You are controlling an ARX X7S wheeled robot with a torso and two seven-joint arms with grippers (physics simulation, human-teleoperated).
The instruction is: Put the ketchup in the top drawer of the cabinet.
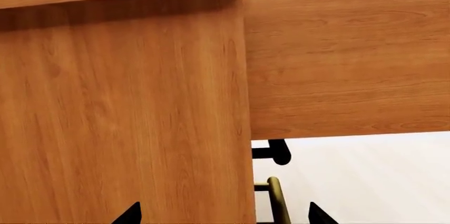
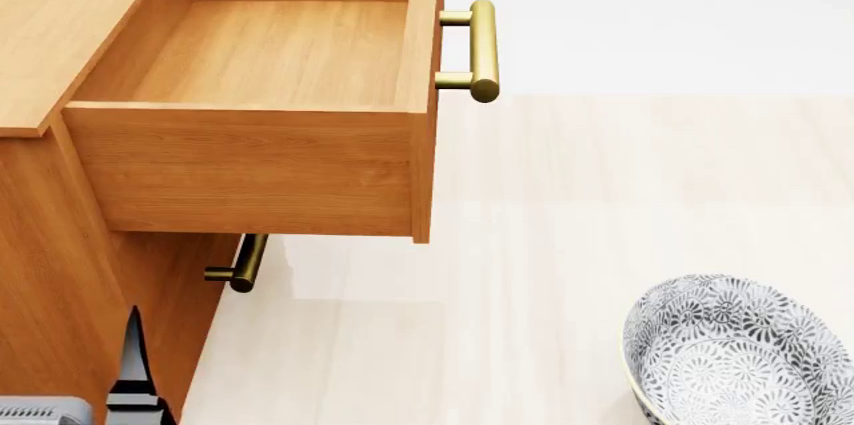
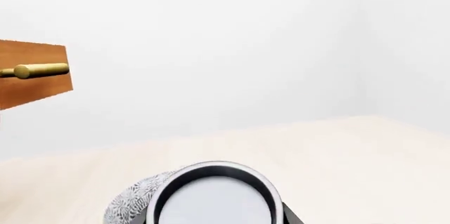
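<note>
Though our left gripper (image 1: pixel 223 214) shows only two spread black fingertips (image 1: pixel 130 213) holding nothing beside the cabinet (image 1: pixel 119 113), our right gripper's state we cannot tell; a silver-lidded can (image 3: pixel 214 197), likely the ketchup, shows at the bottom of its view. Drawer (image 2: pixel 267 55) stands open.

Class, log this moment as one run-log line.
top drawer: open, empty | ketchup: seen from right wrist, by bowl | left hand: low beside cabinet
</note>
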